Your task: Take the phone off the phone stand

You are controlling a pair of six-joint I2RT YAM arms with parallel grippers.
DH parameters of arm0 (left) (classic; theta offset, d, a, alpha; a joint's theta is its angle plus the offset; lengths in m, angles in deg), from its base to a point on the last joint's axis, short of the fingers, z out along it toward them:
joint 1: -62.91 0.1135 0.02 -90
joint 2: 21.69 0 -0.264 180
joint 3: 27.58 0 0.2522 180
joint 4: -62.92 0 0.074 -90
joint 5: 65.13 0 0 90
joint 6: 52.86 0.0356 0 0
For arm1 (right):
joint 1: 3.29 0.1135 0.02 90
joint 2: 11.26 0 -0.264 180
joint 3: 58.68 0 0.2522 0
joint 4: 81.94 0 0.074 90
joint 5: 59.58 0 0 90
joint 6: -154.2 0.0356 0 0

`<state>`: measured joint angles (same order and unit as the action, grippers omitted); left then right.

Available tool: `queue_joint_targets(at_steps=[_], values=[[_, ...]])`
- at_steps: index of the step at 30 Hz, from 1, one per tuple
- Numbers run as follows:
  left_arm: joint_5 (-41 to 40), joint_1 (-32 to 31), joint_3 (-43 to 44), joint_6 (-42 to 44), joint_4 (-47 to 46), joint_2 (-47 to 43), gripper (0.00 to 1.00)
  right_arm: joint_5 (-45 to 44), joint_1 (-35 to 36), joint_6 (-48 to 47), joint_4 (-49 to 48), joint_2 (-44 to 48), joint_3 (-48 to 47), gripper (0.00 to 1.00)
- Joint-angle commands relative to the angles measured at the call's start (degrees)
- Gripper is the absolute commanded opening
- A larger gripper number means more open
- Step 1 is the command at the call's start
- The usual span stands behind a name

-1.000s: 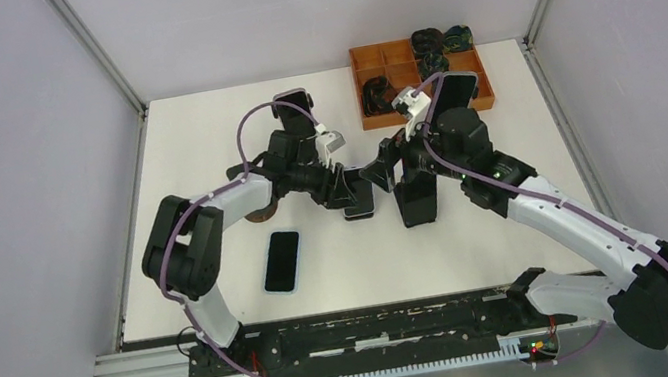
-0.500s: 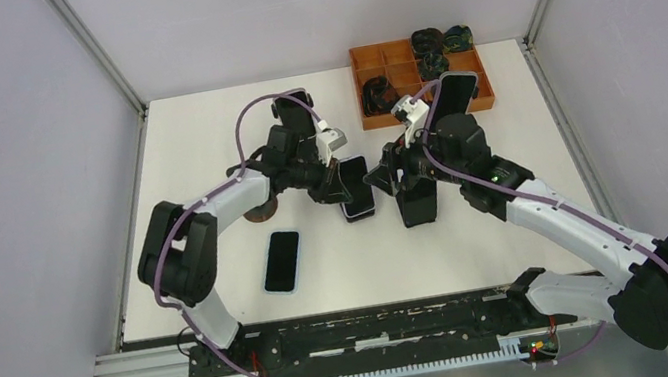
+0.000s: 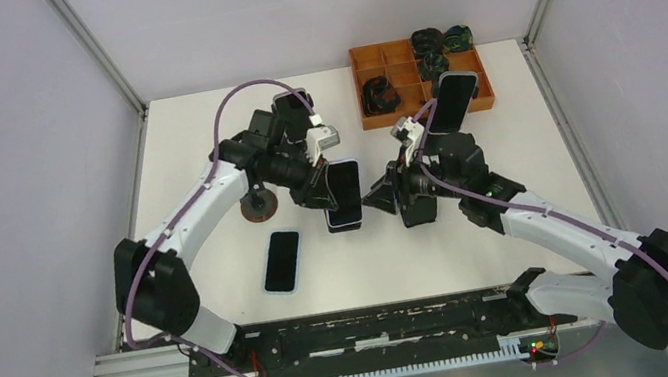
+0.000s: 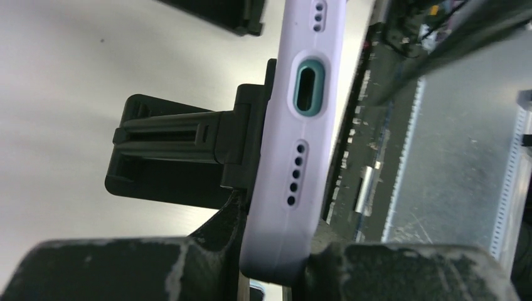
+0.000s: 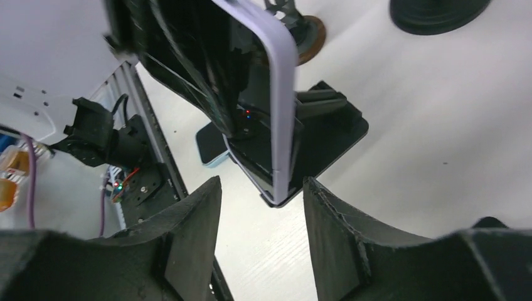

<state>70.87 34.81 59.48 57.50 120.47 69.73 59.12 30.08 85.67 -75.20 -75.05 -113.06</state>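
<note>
My left gripper (image 3: 323, 186) is shut on a phone in a lilac case (image 3: 342, 194) and holds it tilted near the table's middle. In the left wrist view the phone (image 4: 301, 125) is edge-on between my fingers (image 4: 276, 260), charging port towards the camera. A black phone stand (image 4: 166, 150) shows right behind it. I cannot tell whether the two touch. My right gripper (image 3: 380, 196) is open and empty just right of the phone. In the right wrist view (image 5: 262, 232) its jaws stand wide apart below the phone (image 5: 279, 106) and the stand's base (image 5: 335, 128).
A light-blue phone (image 3: 283, 260) lies flat at the front left. A brown disc (image 3: 259, 206) sits under my left arm. A black upright block (image 3: 419, 207) stands below my right wrist. An orange tray (image 3: 473, 103) with dark items and a propped phone (image 3: 455, 99) is at the back right.
My left gripper has closed on the lilac phone and moved up. My right gripper has dropped lower and stayed open.
</note>
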Motion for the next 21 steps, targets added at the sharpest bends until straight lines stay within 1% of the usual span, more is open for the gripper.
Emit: queue_joint_targets(at_steps=[1, 9, 14, 19, 21], values=[[8.8, -0.1, 6.5, 5.0, 10.1, -7.1, 0.02, 6.7, 1.4, 5.9, -12.7, 1.0, 3.8, 0.55], [14.0, -0.2, 9.2, 2.7, 14.5, -11.1, 0.02, 8.4, 6.1, 11.4, -24.6, -0.7, 5.5, 0.48], [15.4, -0.2, 10.6, 1.7, 15.9, -12.1, 0.02, 8.6, 8.6, 14.0, -29.1, -2.5, 5.0, 0.40], [16.0, -0.2, 12.2, 0.3, 16.4, -13.1, 0.02, 8.8, 10.1, 15.7, -31.5, -3.3, 4.9, 0.27], [15.9, -0.2, 12.6, 0.1, 16.4, -13.3, 0.02, 9.0, 10.4, 16.3, -32.1, -3.6, 4.8, 0.19]])
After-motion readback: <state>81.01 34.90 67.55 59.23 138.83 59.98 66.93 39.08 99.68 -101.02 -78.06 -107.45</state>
